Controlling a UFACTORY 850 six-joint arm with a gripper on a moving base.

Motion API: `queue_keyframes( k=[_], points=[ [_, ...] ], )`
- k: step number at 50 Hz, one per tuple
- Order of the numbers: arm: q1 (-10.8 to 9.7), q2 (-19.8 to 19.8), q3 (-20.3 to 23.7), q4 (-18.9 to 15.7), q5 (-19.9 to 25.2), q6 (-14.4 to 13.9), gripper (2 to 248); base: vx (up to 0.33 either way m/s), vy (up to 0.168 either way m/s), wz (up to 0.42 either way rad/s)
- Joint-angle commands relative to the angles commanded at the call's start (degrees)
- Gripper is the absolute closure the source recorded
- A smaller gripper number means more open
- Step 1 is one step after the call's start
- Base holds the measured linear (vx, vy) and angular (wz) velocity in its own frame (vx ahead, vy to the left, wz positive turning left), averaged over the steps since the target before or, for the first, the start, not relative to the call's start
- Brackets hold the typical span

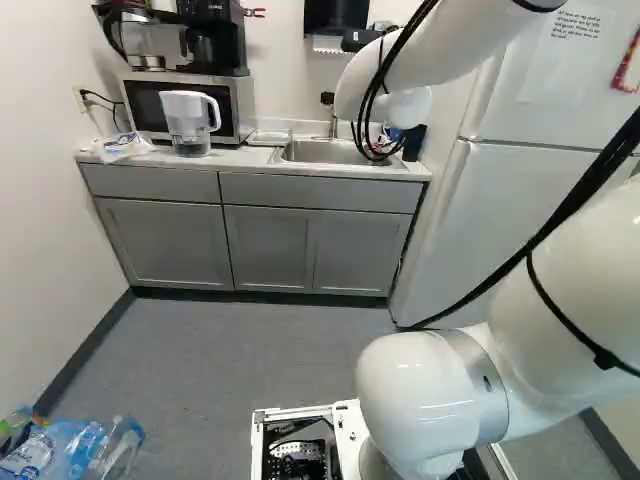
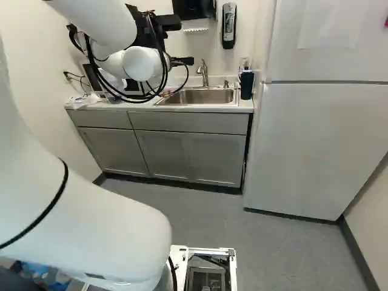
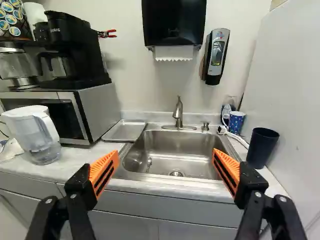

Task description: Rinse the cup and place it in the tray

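The black gripper [image 2: 183, 61] shows partly behind the arm in the right base view, in front of the counter. In the wrist view the gripper [image 3: 166, 154] stands wide open, with nothing held. Ahead, framed by its orange pads, is the steel sink [image 3: 175, 150] with its faucet [image 3: 178, 113]. Beside the sink, toward the microwave, lies a flat metal tray [image 3: 124, 131] with nothing on it. On the opposite side a dark blue tumbler [image 3: 262, 147] stands upright near the fridge; behind it is a blue patterned mug [image 3: 236, 122]. Which is the task's cup, I cannot tell.
A water pitcher [image 1: 190, 122] stands before the microwave [image 3: 100, 110], which carries a coffee maker [image 3: 75, 50]. A paper towel dispenser [image 3: 173, 22] and soap dispenser [image 3: 217, 56] hang above the sink. The fridge [image 2: 321, 139] flanks the counter. Plastic bottles [image 1: 85, 450] lie on the floor.
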Motion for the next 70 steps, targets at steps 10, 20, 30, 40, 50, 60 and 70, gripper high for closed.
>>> queue_keyframes(
  k=[10, 20, 30, 40, 50, 60, 70],
  points=[
    [0.0, 0.0, 0.0, 0.0, 0.0, 0.0, 3, 0.000, 0.000, 0.000],
    [0.0, 0.0, 0.0, 0.0, 0.0, 0.0, 3, 0.000, 0.000, 0.000],
    [0.0, 0.0, 0.0, 0.0, 0.0, 0.0, 3, 0.000, 0.000, 0.000],
    [0.0, 0.0, 0.0, 0.0, 0.0, 0.0, 3, 0.021, 0.000, -0.003],
    [0.0, 0.0, 0.0, 0.0, 0.0, 0.0, 3, 0.041, 0.001, -0.013],
    [0.0, 0.0, 0.0, 0.0, 0.0, 0.0, 3, 0.068, 0.024, -0.004],
    [0.0, 0.0, 0.0, 0.0, 0.0, 0.0, 3, 0.092, 0.040, -0.011]
  ],
)
